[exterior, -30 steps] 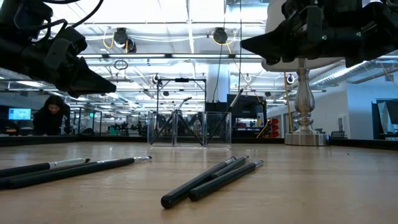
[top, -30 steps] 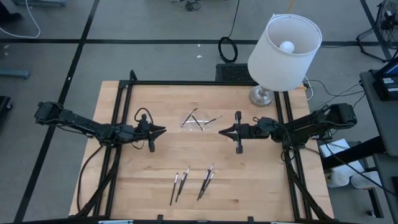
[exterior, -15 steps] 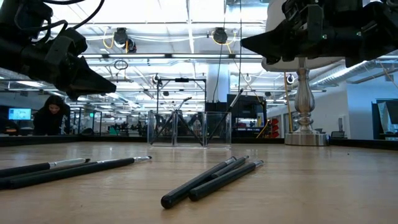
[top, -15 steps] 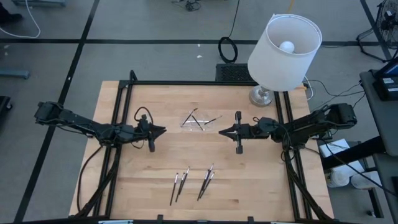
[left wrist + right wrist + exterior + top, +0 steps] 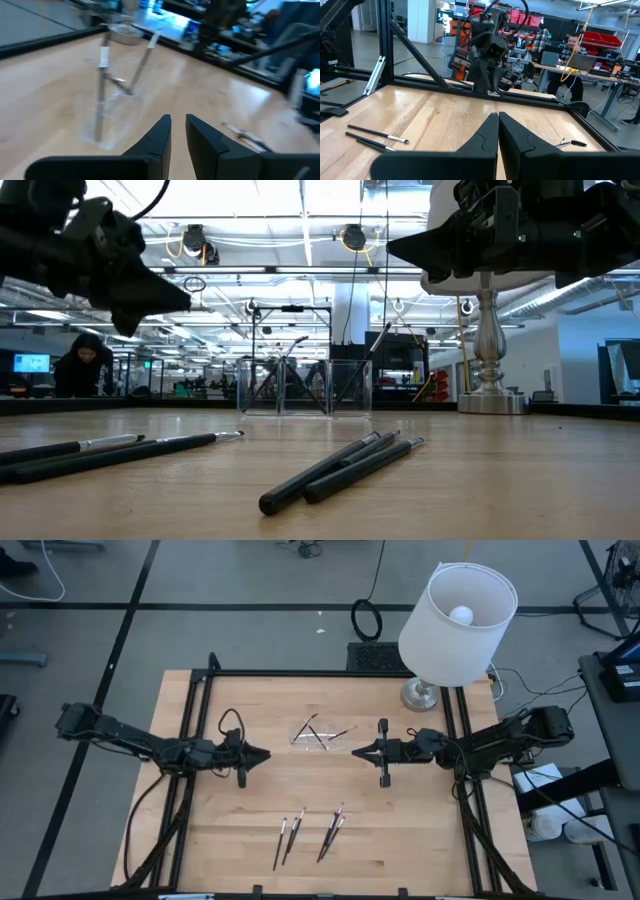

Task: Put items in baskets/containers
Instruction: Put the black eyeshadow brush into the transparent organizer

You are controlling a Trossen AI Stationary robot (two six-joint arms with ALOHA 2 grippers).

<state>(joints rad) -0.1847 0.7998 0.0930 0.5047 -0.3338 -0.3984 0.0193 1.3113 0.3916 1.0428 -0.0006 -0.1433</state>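
Observation:
Several thin dark brushes with pale tips lie flat near the table's near edge, in two groups of three, which are nearest in the low view (image 5: 340,468). A small clear container (image 5: 315,734) stands mid-table with a few brushes leaning inside it (image 5: 107,85). My left gripper (image 5: 266,754) hovers left of the container, its fingers a narrow gap apart (image 5: 178,122). My right gripper (image 5: 354,751) hovers to the container's right, fingers together (image 5: 498,117). Both are above the wood and hold nothing.
A white-shaded lamp (image 5: 458,612) stands on a metal base (image 5: 420,693) at the table's far right corner. A black frame (image 5: 300,673) runs along the far edge and both sides. Bare wood lies between the grippers and the loose brushes. A person sits far behind (image 5: 85,365).
My left gripper has shifted slightly toward the table's right and risen a little. My right gripper, the brushes and the container have stayed put.

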